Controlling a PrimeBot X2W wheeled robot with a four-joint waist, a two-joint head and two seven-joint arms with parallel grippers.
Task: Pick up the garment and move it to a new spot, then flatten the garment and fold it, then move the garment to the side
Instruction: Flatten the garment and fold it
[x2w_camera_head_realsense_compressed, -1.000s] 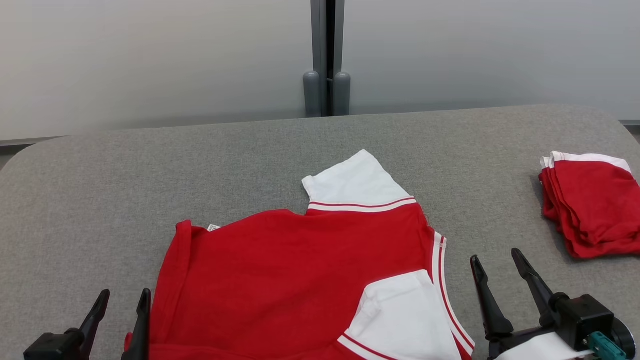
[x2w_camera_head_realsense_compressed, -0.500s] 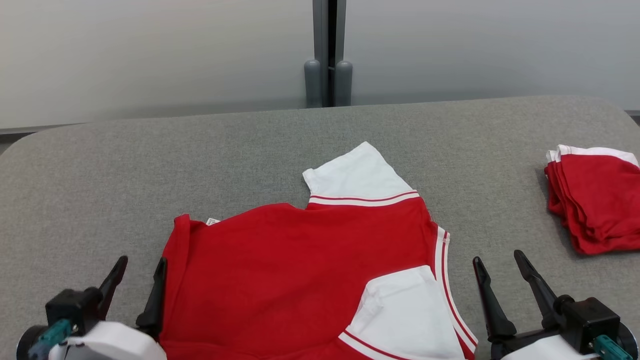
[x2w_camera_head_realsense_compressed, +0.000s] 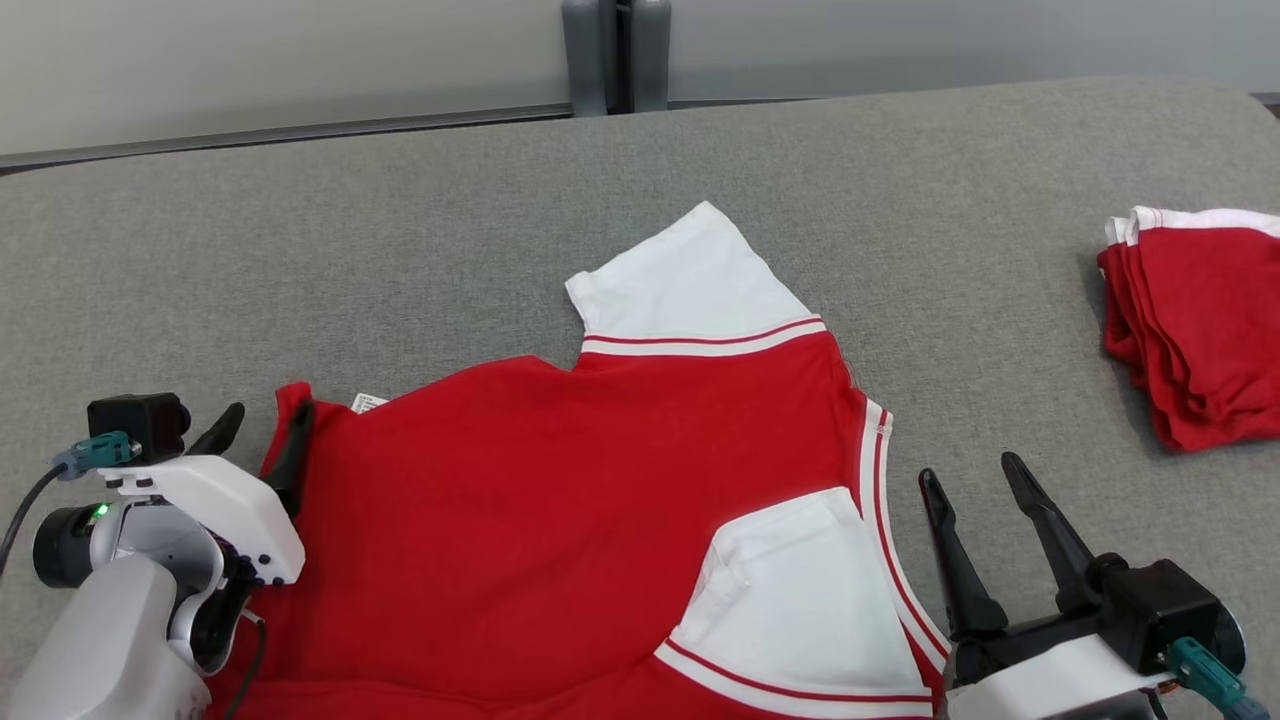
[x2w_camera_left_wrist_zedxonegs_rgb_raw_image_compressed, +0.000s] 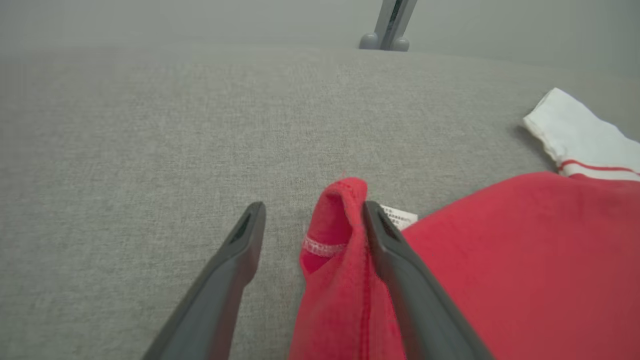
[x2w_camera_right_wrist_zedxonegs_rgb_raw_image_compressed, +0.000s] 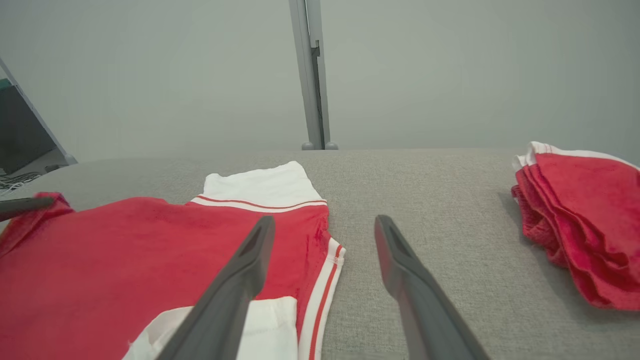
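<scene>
well, the left pincer (x2w_camera_head_realsense_compressed: 268, 412) stands spread astride the raised left corner of the garment (x2w_camera_head_realsense_compressed: 560, 500), which lies on the grey table (x2w_camera_head_realsense_compressed: 400, 200). just right of the garment the right pincer (x2w_camera_head_realsense_compressed: 969, 468) gapes wide; farther right sits a folded red pile (x2w_camera_head_realsense_compressed: 1200, 330).

Garment (x2w_camera_head_realsense_compressed: 560, 500): one red jersey-style top with white sleeves and red-and-white striped trim. It lies spread on the grey fabric-covered table (x2w_camera_head_realsense_compressed: 400, 220), on the near side, its lower part running off the bottom of the head view. The red body is largely flat, with light creases. One white sleeve (x2w_camera_head_realsense_compressed: 690, 285) lies extended flat toward the far side of the table. The other white sleeve (x2w_camera_head_realsense_compressed: 800, 590) is folded in over the red body at the right. A small white label (x2w_camera_head_realsense_compressed: 368, 402) shows at the far-left edge. The corner (x2w_camera_left_wrist_zedxonegs_rgb_raw_image_compressed: 335, 220) beside it is not flat (it stands up in a rolled ridge, hem stitching exposed).
</scene>
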